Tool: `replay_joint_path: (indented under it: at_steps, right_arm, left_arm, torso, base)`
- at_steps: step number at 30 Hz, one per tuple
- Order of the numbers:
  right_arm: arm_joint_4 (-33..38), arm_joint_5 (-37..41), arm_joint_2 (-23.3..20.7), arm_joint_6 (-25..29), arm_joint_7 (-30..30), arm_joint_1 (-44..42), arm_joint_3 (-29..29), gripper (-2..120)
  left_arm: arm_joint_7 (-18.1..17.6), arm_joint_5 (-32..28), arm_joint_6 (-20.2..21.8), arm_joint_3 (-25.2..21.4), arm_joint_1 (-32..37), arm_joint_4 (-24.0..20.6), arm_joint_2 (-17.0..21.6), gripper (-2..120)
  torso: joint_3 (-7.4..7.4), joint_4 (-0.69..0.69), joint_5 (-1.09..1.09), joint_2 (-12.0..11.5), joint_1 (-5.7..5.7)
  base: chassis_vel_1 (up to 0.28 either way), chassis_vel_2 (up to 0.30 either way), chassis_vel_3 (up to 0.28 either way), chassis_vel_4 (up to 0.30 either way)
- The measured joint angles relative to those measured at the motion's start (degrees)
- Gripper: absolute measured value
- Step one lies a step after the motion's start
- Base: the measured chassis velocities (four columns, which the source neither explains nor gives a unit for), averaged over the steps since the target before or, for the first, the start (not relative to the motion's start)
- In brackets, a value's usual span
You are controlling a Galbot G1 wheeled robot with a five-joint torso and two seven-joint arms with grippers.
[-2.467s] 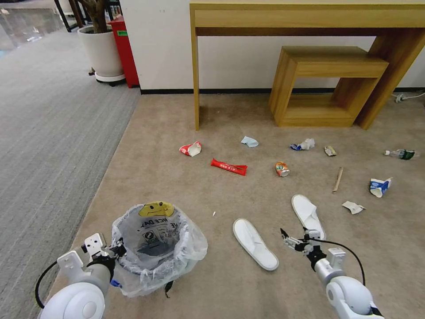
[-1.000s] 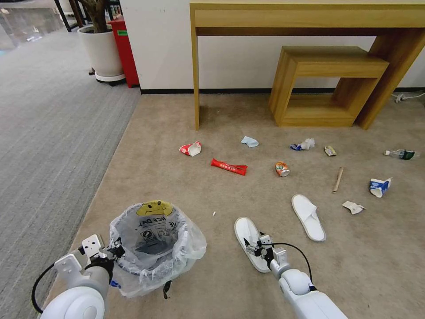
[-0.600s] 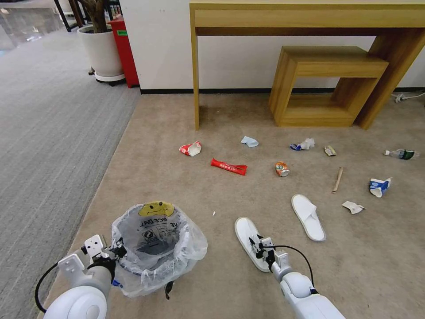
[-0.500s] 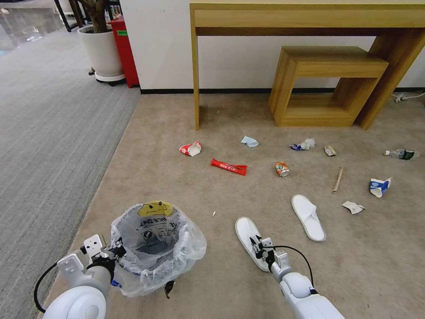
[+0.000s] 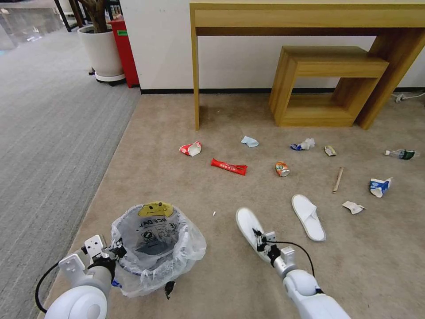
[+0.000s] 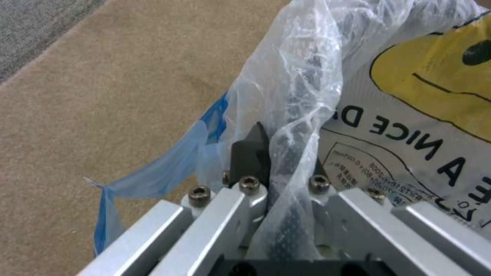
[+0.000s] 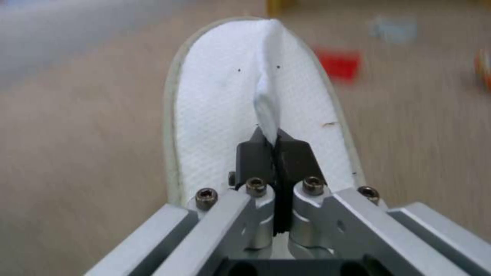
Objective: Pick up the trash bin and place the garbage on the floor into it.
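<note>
left gripper [image 5: 116,253] down at the near-left, jaws clamped on the rim of the bin [image 5: 155,246] — the left wrist view has the dark fingers [image 6: 249,153] pinching rim and clear bag [image 6: 302,84] together, yellow smiley [image 6: 440,73] and dark lettering right beside them. the bin sits on the beige floor [image 5: 186,186], just in from the grey carpet [image 5: 48,133], bag edges spilling over its sides.

right gripper [image 5: 261,239] is over at the near slipper [image 5: 249,226], and the right wrist view settles it: jaws closed tight on a pinched ridge of the slipper's white upper [image 7: 266,99], the fingers [image 7: 251,155] meeting with only fabric between. the slipper's toe end points away from the robot, toward the desk; whether its far end touches the floor i cannot tell.

second slipper [image 5: 308,217] lies flat just to the right, apart from the first. beyond them the rest of the garbage is scattered across the floor — a red wrapper [image 5: 228,166], a red-and-white scrap [image 5: 191,148], a pale blue scrap [image 5: 249,141], a crushed can [image 5: 281,169], a wooden stick [image 5: 338,179], a blue-white carton [image 5: 380,186], crumpled paper [image 5: 353,207], a small bottle [image 5: 400,154] far right.

at the back, a wooden desk [image 5: 310,17] against the wall with a low wooden shelf [image 5: 327,84] under it; a white pot [image 5: 102,53] and red bin [image 5: 125,51] stand far left.
</note>
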Motion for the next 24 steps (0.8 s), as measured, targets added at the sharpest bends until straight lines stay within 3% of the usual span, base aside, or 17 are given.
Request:
replay_joint_path:
  at_steps: [5, 13, 18, 24]
  right_arm:
    - [10.4, 4.0, -4.8, 3.2, -4.2, -0.3, -0.3, 0]
    - [23.4, 8.7, -6.9, 7.1, -10.3, 3.1, -3.6, 0]
    - [26.8, 10.8, -7.1, 7.4, -11.0, 4.8, -6.2, 0]
    - [28.5, 14.7, -6.1, 7.9, -11.3, 8.4, -13.5, 0]
  left_arm:
    - [0.3, 0.9, 0.0, 0.6, 0.2, -0.2, -0.4, 1]
    - [0.6, 1.7, 0.1, 1.5, 0.9, -1.1, -1.1, 1]
    - [0.6, 1.9, 0.2, 1.5, 1.1, -1.4, -1.2, 1]
    - [0.6, 2.1, 0.4, 1.4, 1.2, -1.8, -1.6, 1]
  torso:
    - [0.0, 0.0, 0.0, 0.0, 0.0]
    - [0.0, 0.02, -0.01, 0.0, 0.0]
    - [0.0, 0.01, 0.0, 0.0, 0.0]
    - [0.0, 0.01, -0.01, 0.0, 0.0]
  base:
    - [0.0, 0.0, 0.0, 0.0]
    - [0.0, 0.0, 0.0, 0.0]
    - [0.0, 0.0, 0.0, 0.0]
    - [0.0, 0.0, 0.0, 0.0]
